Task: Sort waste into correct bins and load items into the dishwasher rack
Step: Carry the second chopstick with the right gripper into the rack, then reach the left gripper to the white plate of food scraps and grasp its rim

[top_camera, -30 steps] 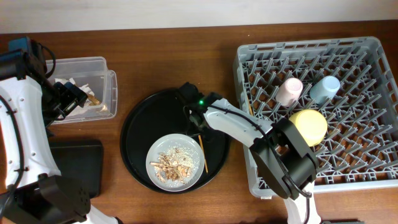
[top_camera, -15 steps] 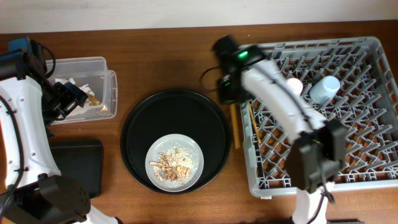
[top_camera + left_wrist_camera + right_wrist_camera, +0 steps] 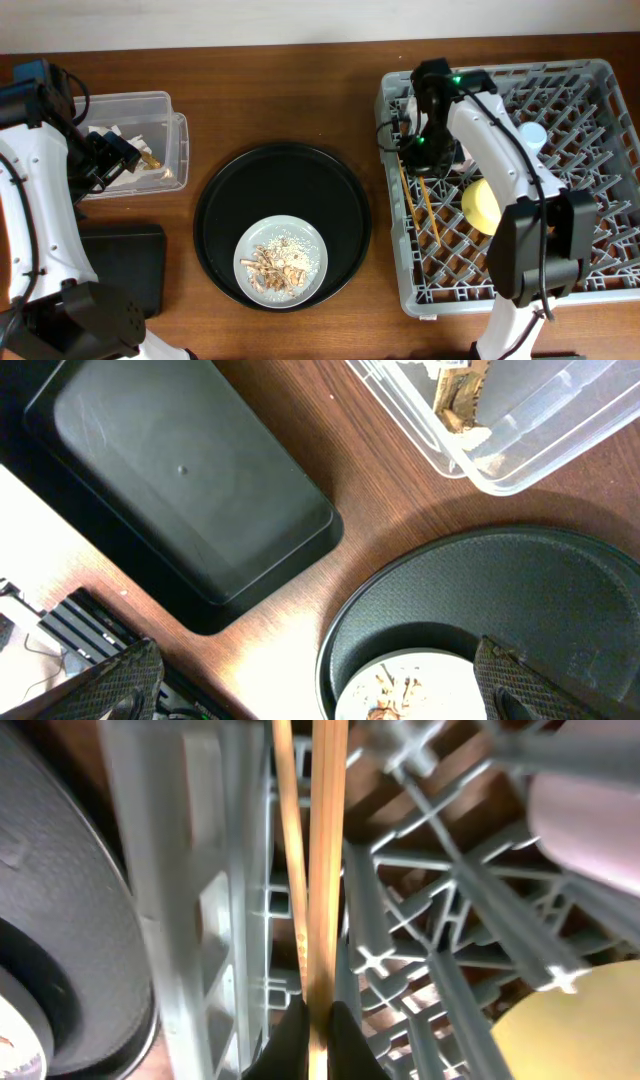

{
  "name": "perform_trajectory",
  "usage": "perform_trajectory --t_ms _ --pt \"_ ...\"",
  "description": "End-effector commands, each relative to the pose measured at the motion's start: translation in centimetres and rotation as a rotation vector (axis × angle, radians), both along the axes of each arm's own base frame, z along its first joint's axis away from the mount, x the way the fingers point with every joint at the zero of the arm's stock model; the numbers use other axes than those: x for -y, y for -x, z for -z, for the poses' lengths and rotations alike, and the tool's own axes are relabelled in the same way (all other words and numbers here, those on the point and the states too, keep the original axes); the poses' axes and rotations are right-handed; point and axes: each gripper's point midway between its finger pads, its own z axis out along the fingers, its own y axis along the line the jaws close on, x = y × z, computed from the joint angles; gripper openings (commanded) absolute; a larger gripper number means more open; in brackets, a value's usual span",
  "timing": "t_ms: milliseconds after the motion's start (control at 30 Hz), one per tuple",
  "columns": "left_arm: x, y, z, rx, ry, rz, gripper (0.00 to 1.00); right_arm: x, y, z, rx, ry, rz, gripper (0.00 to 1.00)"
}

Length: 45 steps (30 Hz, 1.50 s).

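Right wrist view first: closest to the lens, the right gripper (image 3: 315, 1025) is pinched tight on one chopstick (image 3: 322, 870). It's a thin, pale wooden stick, running straight away from the fingertips. Just past them is the dishwasher rack (image 3: 200, 920), matte grey plastic with crossing ribs and upright pegs, and the stick looks angled down into its left edge. Off to one side we see the smooth curve of the yellow bowl (image 3: 570, 1030) and the pink cup (image 3: 590, 810), both in the rack. On the other side is the finely textured round black tray (image 3: 60, 900).

So we reckon we're mid-way through loading the chopsticks. Next move probably calls for lowering this one until it rests across the lattice, then letting go gently. It's skinny enough to slip through the gaps.

Left wrist view: the left gripper (image 3: 327, 680) is spread wide and holding nothing, hanging above the table. Below it are the shallow black tray (image 3: 180, 480), smooth and rectangular, and the clear box (image 3: 520, 450).

Overhead, farther out: crumpled napkins (image 3: 105, 131) sit in the clear box and the light blue cup (image 3: 532, 135) is in the rack. The pale grey plate (image 3: 306, 240) is on the round tray with crumbly food scraps (image 3: 272, 265) on it, so that's left to do.
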Motion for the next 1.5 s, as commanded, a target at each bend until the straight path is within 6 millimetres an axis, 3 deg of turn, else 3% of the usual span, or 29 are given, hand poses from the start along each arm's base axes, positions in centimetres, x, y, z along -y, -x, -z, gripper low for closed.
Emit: perform_trajectory --t_ms 0,167,233,367,500,533,567,600,633,800,833,933,1033,1300,1467 --pt "-0.1 0.0 -0.6 0.019 -0.007 -0.01 0.99 -1.1 -0.1 -0.3 0.01 -0.048 -0.018 0.07" --pt "-0.1 0.0 -0.6 0.019 -0.007 -0.01 0.99 -1.5 -0.4 -0.9 0.018 -0.071 0.013 0.24" --pt "-0.1 0.0 -0.6 0.019 -0.007 -0.01 0.99 -1.5 -0.5 -2.1 0.025 -0.072 0.058 0.29" --pt "-0.1 0.0 -0.6 0.019 -0.007 -0.01 0.99 -1.6 -0.4 -5.3 0.078 -0.088 0.067 0.31" --pt "-0.1 0.0 -0.6 0.019 -0.007 -0.01 0.99 -3.1 1.6 -9.8 0.144 -0.17 0.037 0.31" --pt "-0.1 0.0 -0.6 0.019 -0.007 -0.01 0.99 -3.7 2.3 -10.6 0.155 -0.184 0.02 0.35" --pt "-0.1 0.0 -0.6 0.019 -0.007 -0.01 0.99 -4.5 2.9 -11.4 0.167 -0.203 -0.003 0.54" --pt "-0.1 0.0 -0.6 0.019 -0.007 -0.01 0.99 -5.4 3.4 -11.8 0.172 -0.216 -0.027 0.84" --pt "-0.1 0.0 -0.6 0.019 -0.007 -0.01 0.99 -6.2 3.8 -11.9 0.172 -0.221 -0.052 0.98" --pt "-0.1 0.0 -0.6 0.019 -0.007 -0.01 0.99 -11.6 5.9 -10.4 0.145 -0.21 -0.212 0.99" --pt "-0.1 0.0 -0.6 0.019 -0.007 -0.01 0.99 -11.7 5.6 -10.3 0.164 -0.175 -0.177 0.98" --pt "-0.1 0.0 -0.6 0.019 -0.007 -0.01 0.99 -8.9 4.7 -10.5 0.217 -0.015 -0.009 0.99" --pt "-0.1 0.0 -0.6 0.019 -0.007 -0.01 0.99 -4.6 4.4 -11.0 0.22 0.097 0.124 0.98" --pt "-0.1 0.0 -0.6 0.019 -0.007 -0.01 0.99 7.0 5.2 -11.3 0.113 0.186 0.437 0.98" --pt "0.0 0.0 -0.6 0.021 0.0 -0.009 0.99 11.2 5.3 -11.2 0.099 0.194 0.569 0.98"
